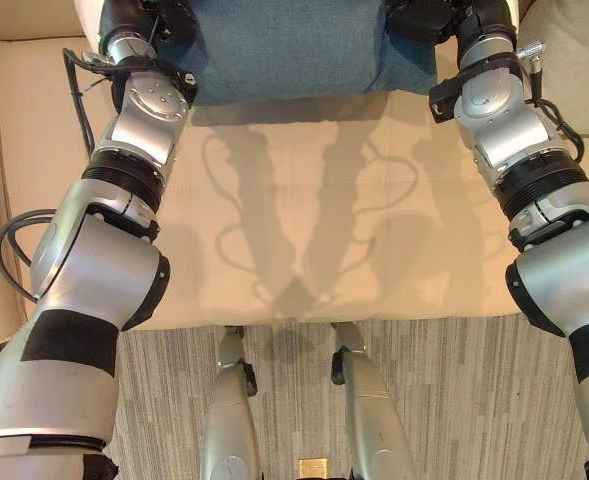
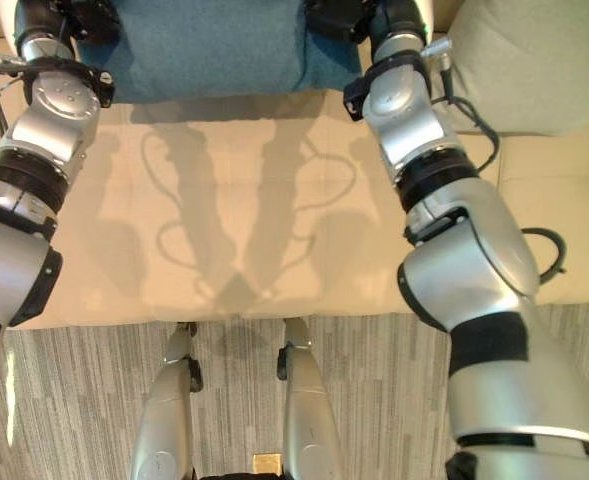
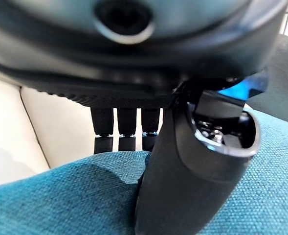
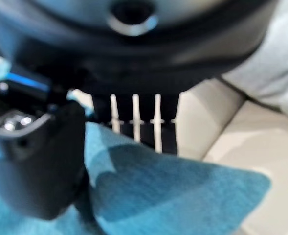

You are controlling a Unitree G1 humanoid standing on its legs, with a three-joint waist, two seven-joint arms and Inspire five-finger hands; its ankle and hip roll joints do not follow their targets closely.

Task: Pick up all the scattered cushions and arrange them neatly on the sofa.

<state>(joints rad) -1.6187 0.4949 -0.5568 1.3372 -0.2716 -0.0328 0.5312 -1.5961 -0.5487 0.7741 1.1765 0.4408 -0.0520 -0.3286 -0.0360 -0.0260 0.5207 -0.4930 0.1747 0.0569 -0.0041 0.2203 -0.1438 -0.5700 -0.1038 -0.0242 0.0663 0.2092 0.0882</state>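
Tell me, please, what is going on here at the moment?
The robot is holding a teal cushion over the beige sofa with both hands. The left hand pinches one side of it between thumb and fingers, and the right hand grips the opposite side the same way. A pale cushion already sits on the sofa to the robot's right. The teal one has not yet been let go.

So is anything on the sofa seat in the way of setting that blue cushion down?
Nothing visible. Both hands, left and right, pinch the blue cushion over the beige sofa seat. A pale cushion sits off to the right.
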